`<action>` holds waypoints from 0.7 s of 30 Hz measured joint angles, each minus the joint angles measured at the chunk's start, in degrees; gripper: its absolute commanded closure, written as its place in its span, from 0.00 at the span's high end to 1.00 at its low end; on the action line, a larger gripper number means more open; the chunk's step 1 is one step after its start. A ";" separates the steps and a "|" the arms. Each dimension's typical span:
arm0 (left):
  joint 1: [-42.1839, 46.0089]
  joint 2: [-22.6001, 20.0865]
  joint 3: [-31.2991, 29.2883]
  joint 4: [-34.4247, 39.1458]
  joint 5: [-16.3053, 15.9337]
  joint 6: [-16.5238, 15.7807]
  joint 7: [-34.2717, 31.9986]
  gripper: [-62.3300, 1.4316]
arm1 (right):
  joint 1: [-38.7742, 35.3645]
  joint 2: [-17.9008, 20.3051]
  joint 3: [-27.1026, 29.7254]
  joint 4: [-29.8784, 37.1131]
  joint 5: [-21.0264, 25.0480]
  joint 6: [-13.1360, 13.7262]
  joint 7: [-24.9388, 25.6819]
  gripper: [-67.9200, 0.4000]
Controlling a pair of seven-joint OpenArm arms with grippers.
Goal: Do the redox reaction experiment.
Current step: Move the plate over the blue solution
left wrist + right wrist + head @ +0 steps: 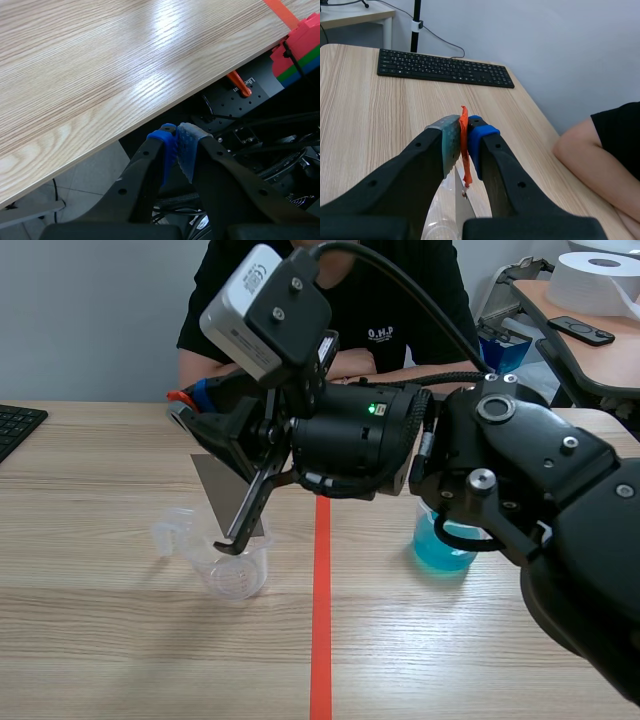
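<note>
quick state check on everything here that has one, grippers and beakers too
right gripper: shut on orange strip
grey sheet: hanging from the strip, above clear beaker
clear beaker: upright, looks empty
blue-liquid beaker: upright, part full
left gripper: shut on nothing, off the table edge

Barred across the middle by the right arm (520, 500). Closed from above at the clear beaker (235, 570) by the grey sheet (222, 490) hung on an orange strip (464, 116) pinched in the right gripper (464, 145). Crowded on the right by the blue beaker (440, 548). Hemmed far by a person's forearms (400, 368) and the keyboard (15, 428). Open over bare table (100, 640) near left.
</note>
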 measured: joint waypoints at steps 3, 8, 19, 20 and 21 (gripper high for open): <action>0.00 0.00 0.00 0.00 0.00 0.00 0.00 0.07 | 0.00 0.00 0.00 0.96 1.36 0.00 -3.54 0.03; 0.00 0.00 0.00 0.00 0.00 0.00 0.00 0.07 | -0.04 0.00 0.96 5.22 7.50 0.44 -11.98 0.03; 0.00 0.00 0.00 0.00 0.00 0.00 0.00 0.07 | 0.00 0.66 13.57 18.16 26.14 3.96 -32.24 0.03; 0.00 0.00 0.00 0.00 0.00 0.00 0.00 0.07 | 0.00 0.66 14.93 18.75 27.56 4.33 -33.44 0.03; 0.00 0.00 0.00 0.00 0.00 0.00 0.00 0.07 | 0.00 0.66 16.41 19.21 29.14 4.48 -35.17 0.03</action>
